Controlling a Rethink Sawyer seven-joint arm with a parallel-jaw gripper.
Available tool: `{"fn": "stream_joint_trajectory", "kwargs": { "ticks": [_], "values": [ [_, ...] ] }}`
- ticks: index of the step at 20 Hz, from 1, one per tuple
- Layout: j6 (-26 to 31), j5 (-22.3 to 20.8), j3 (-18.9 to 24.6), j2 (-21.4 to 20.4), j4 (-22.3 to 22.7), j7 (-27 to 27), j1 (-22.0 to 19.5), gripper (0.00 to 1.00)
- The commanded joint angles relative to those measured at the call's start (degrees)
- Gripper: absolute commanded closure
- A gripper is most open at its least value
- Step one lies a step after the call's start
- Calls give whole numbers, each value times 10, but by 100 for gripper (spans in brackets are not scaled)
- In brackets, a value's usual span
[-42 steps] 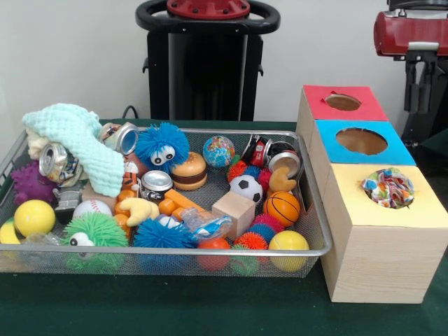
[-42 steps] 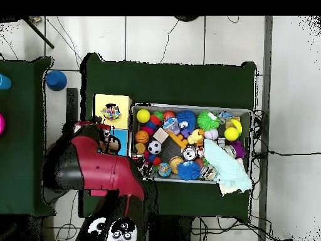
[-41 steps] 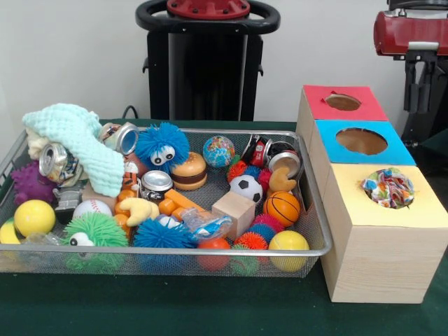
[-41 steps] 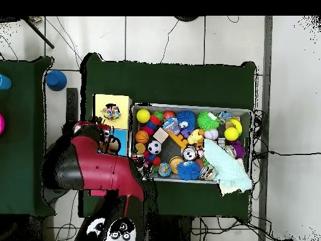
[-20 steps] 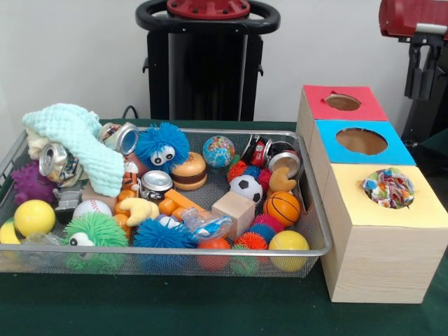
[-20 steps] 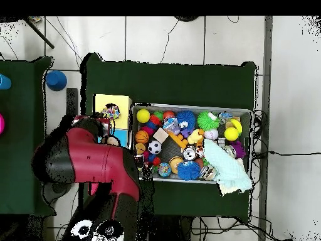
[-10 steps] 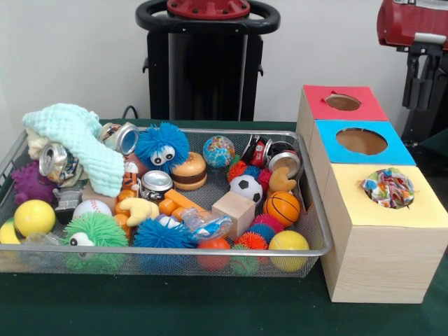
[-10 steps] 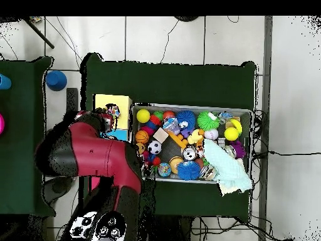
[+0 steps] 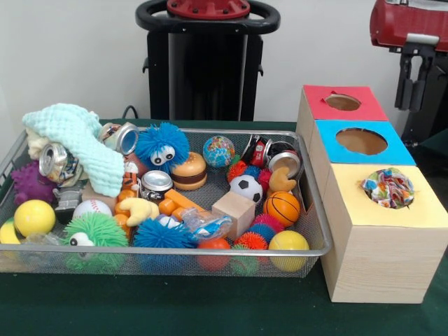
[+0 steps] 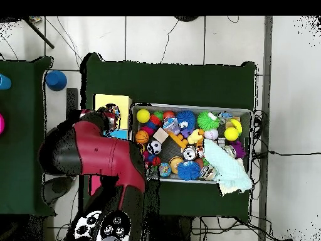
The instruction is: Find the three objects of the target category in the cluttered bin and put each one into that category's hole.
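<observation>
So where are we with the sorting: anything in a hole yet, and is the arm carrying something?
One multicoloured patterned ball sits in the yellow box's hole; the blue hole and red hole look empty. The gripper hangs above the boxes, and nothing shows in it, though its state is unclear. The mesh bin is full of toys, so most of the search remains.

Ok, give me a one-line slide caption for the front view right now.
Wire bin crammed with toys beside the three-hole sorting box, a multicoloured ball lodged in its yellow hole.
</observation>
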Motion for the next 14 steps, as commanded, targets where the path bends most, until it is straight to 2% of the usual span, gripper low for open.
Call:
{"fn": "stream_joint_trajectory", "kwargs": {
  "ticks": [1,14],
  "values": [
    [-14,-44,33,21,23,54,-24,100],
    [-47,-46,60,61,4,44,-50,100]
  ]
}}
